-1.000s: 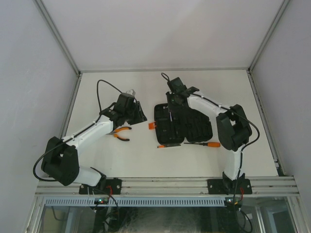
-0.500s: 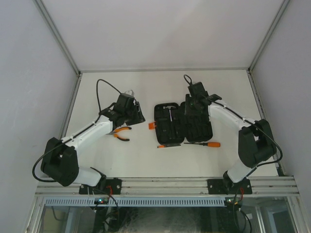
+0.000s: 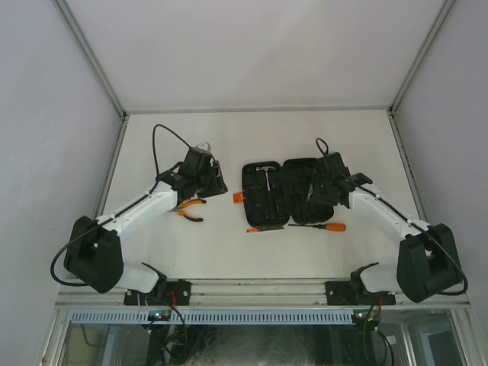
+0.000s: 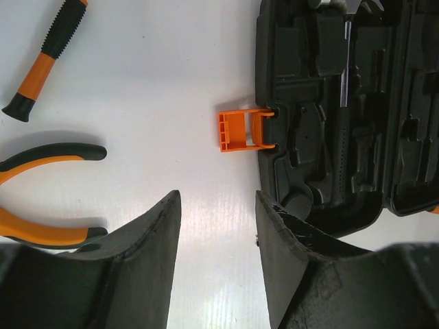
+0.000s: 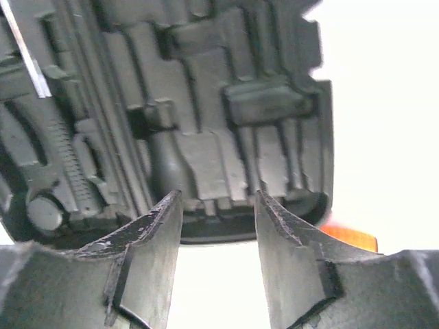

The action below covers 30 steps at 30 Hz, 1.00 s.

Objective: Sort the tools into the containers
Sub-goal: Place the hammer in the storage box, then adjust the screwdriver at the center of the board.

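Both pincers empty, fingers apart, at the open tool case (image 3: 286, 202).
L pincer (image 4: 216, 205): part-open, nothing betw. fingers, over bare desk (image 3: 229, 252) just left of the case's orange latch (image 4: 240, 130). Orange-handled pliers (image 4: 41, 199) lie on its left, w/ an orange-black tool handle (image 4: 42, 58) beyond. R pincer (image 5: 218, 205): part-open, nothing gripped, over the case's right half by the near edge. Orange screwdriver (image 3: 326, 226) on desk just in front of case, utility knife (image 3: 263, 229) by its near-left corner. Hammer (image 3: 267, 169) sits in the left half.

White table (image 3: 229, 255) — pale walls (image 3: 46, 114) around, a metal rail (image 3: 259, 291) along its near edge.
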### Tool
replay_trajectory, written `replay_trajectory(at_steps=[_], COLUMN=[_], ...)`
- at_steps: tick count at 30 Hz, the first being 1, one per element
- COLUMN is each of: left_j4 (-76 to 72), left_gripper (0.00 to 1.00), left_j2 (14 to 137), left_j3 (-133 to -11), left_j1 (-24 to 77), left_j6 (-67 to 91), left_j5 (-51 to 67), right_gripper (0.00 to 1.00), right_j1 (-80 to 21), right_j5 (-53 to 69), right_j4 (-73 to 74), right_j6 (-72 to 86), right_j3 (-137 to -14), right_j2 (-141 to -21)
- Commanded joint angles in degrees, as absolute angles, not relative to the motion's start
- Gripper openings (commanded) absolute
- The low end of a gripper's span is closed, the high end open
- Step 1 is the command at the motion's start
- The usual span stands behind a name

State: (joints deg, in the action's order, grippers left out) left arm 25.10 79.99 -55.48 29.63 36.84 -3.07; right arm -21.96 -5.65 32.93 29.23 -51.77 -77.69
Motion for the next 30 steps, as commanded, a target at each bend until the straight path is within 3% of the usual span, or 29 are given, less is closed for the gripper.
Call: replay_trajectory(at_steps=[1,5,13,20,30], left_j4=[25.1,25.04,25.05,25.02,24.94], left_gripper=[0.52,0.52,0.51,0.51,0.5], left_j2=[79.82,80.35,80.47,80.51,80.97], left_j3=[-58.47,-58.6,-58.68,-58.51,-59.06], left_j1=[29.82,29.95,30.05,29.98,30.04], left_j6=[35.75,35.95,36.15,36.12,36.12], left_j5=[-3.81,-3.28,-3.14,-2.68,-2.46], right_gripper=[0.47,0.55,0.68,0.82,0.84], right_j1=[-18.5,-14.75,-7.09,-5.54,-11.08], right_j5=[-8.64,-7.23,7.48,8.15,2.73], right_j4=[32.43,31.48,25.58,23.95,29.45], right_j6=[34.91,36.25,35.58,37.07,39.57], right_j3=[-46.88,-42.67,-37.05,-34.67,-34.67], right_j2=[-70.71,-65.58,-65.91,-68.22,-67.43])
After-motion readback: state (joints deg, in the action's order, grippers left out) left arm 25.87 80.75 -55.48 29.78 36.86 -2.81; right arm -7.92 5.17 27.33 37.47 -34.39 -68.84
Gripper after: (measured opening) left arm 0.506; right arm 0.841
